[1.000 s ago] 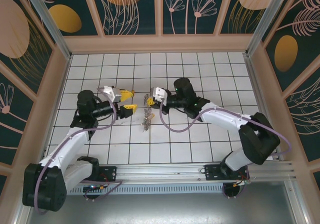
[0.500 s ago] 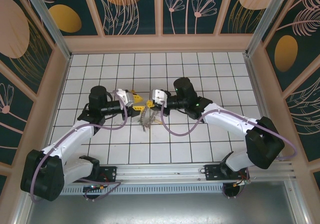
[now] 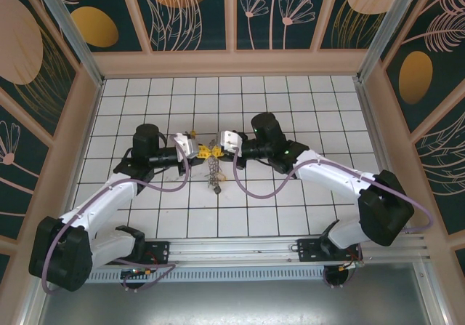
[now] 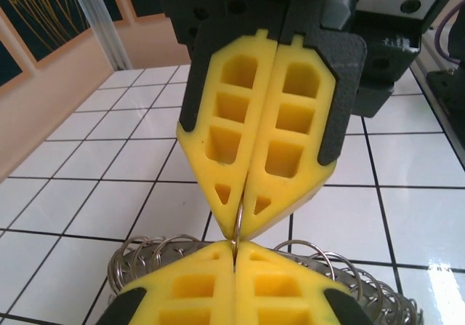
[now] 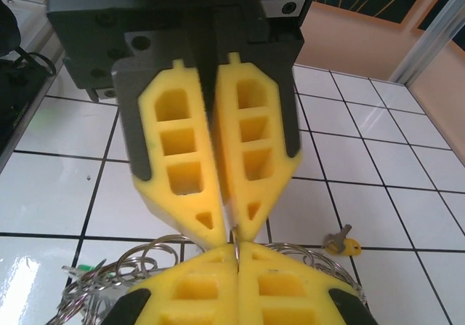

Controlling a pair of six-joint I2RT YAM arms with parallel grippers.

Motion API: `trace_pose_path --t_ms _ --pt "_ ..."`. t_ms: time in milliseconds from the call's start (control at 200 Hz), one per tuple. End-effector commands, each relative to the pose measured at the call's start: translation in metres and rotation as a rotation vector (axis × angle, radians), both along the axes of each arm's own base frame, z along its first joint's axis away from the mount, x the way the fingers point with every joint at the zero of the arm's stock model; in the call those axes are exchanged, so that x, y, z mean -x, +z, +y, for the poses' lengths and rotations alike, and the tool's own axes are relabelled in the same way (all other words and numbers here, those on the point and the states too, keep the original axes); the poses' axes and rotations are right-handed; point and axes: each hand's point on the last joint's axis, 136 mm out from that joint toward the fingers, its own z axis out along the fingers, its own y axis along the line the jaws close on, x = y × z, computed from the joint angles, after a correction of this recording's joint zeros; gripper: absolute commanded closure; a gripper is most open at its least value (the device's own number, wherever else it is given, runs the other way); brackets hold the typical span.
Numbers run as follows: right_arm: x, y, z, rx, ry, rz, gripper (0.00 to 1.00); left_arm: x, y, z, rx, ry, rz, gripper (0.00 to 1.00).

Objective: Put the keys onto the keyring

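meeting tip to tip, well off every table (image 3: 290,209) edge: left gripper (image 3: 201,153), right gripper (image 3: 217,151), both pinching keyring (image 4: 149,252) wire; right wrist view adds yellow key (image 5: 341,243) beside coil

- Left gripper (image 4: 234,249) and right gripper (image 5: 237,246): bright yellow pads on black housings.
- Keyring (image 4: 309,254): silvery grey, coiled.
- Key (image 5: 343,244): yellow head, grey blade.
- Floor (image 3: 290,99): glossy white tiles with a dark grid.
- Walls (image 3: 276,12): dark teal, with peach and orange flowers.
- Cables (image 3: 254,190): pale purple.
- Arms (image 3: 327,176): white with black joints.
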Motion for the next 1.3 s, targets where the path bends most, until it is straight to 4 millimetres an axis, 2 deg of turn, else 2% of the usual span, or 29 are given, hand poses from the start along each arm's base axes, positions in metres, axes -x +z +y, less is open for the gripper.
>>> trace_pose_path --t_ms 0,175,265,420,1001,1296 --pt "0.005 0.042 0.004 -0.085 0.034 -0.093 1.0 0.0 0.008 0.0 -0.009 -0.005 -0.047 1.0" --pt "0.004 0.028 0.002 -0.014 0.04 -0.09 1.0 -0.003 0.015 0.004 -0.018 0.042 -0.11 1.0" --pt "0.003 0.019 -0.002 0.033 0.032 -0.094 0.86 -0.005 0.017 0.007 -0.031 0.063 -0.143 1.0" --pt "0.002 0.01 -0.006 0.088 0.044 -0.078 0.8 -0.002 0.019 0.009 -0.046 0.058 -0.189 1.0" --pt "-0.001 0.012 0.004 0.076 0.061 -0.086 0.77 0.011 0.02 0.001 -0.018 -0.042 -0.183 1.0" --pt "-0.001 0.006 0.007 0.096 0.068 -0.082 0.81 0.013 0.02 -0.002 -0.006 -0.056 -0.18 1.0"
